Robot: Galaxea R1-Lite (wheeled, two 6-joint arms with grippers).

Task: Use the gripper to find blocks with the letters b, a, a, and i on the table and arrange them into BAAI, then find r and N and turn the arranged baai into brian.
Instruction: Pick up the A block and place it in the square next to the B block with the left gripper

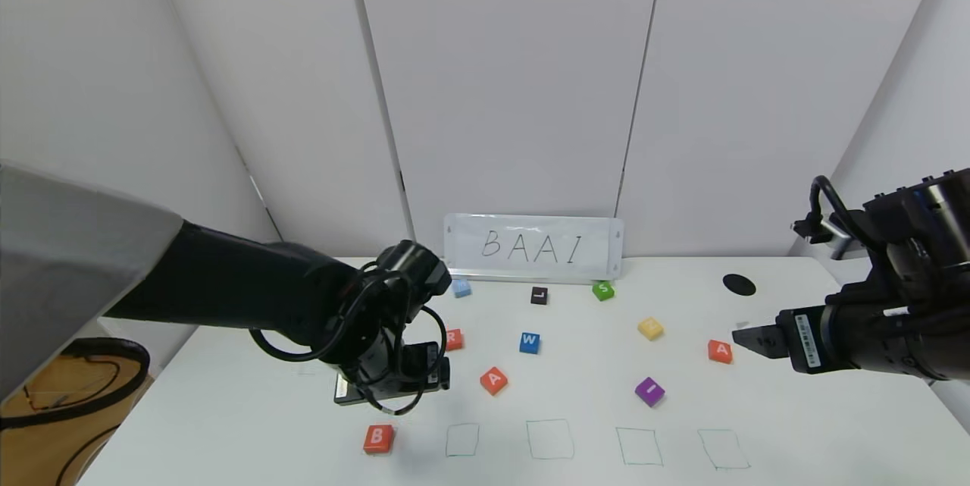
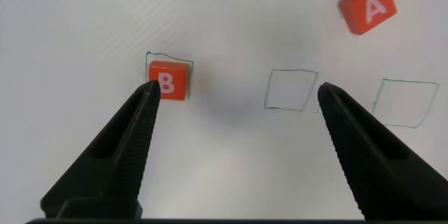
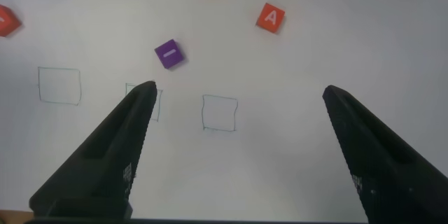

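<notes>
The orange-red B block [image 1: 378, 439] [image 2: 169, 82] lies on the white table [image 1: 227, 410], in the leftmost green square. My left gripper [image 1: 390, 395] [image 2: 238, 91] hangs just above and behind it, open and holding nothing. One orange-red A block [image 1: 493, 380] [image 2: 367, 7] lies mid-table. The other A block [image 1: 720, 351] [image 3: 270, 17] sits close to my right gripper [image 1: 746, 338] [image 3: 238, 91], which hovers open and empty at the right. The purple I block [image 1: 649, 391] [image 3: 169, 53] lies between them. The R block [image 1: 453, 340] peeks out beside my left arm. I cannot make out an N.
Several empty green squares [image 1: 550, 439] run along the front edge. A blue W block [image 1: 530, 343], black L block [image 1: 539, 295], green S block [image 1: 603, 290], yellow block [image 1: 650, 328] and light blue block [image 1: 461, 288] lie farther back. A BAAI sign [image 1: 533, 246] leans on the wall, near a black hole [image 1: 739, 284].
</notes>
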